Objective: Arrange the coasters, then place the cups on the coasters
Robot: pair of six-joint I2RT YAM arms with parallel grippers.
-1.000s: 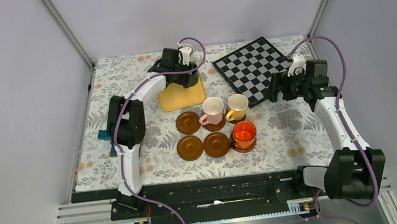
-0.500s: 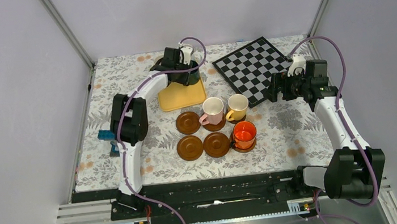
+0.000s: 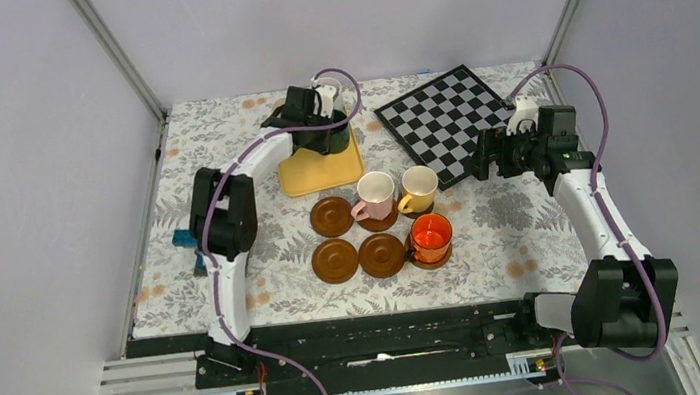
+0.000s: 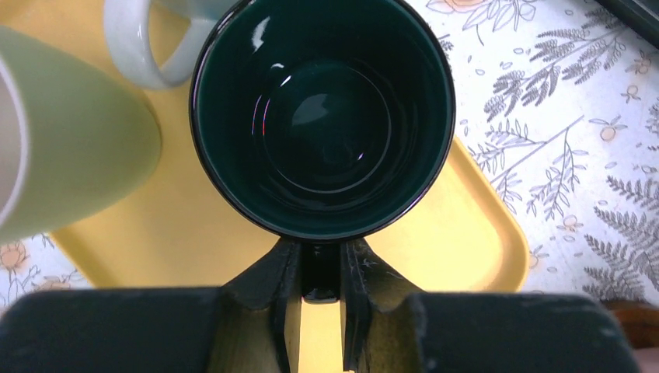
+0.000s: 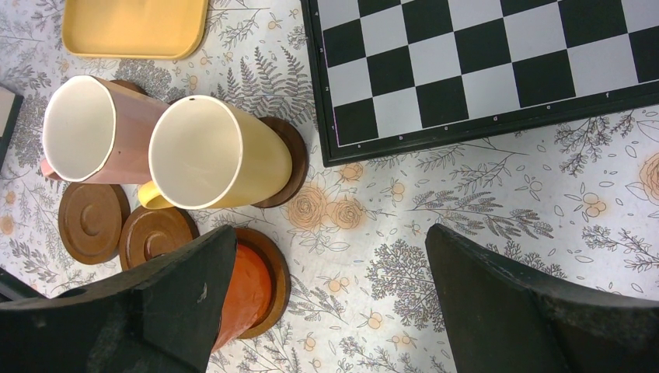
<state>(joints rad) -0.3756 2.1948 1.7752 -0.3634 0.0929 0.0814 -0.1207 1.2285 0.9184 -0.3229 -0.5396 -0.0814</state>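
Handle grab, bottom centre
Left gripper (image 4: 320,311) pinches dark green cup (image 4: 322,116)'s handle to lift it (right gripper (image 5: 330,233) wide open, empty).

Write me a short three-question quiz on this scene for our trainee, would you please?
1. True or false: the left fingers are clamped on the dark green cup's handle.
2. How many coasters carry no cup?
3. Which cup stands in the coasters' near row? A pink, B orange, C yellow.
Key: 1 true; 2 three; 3 B, the orange cup.
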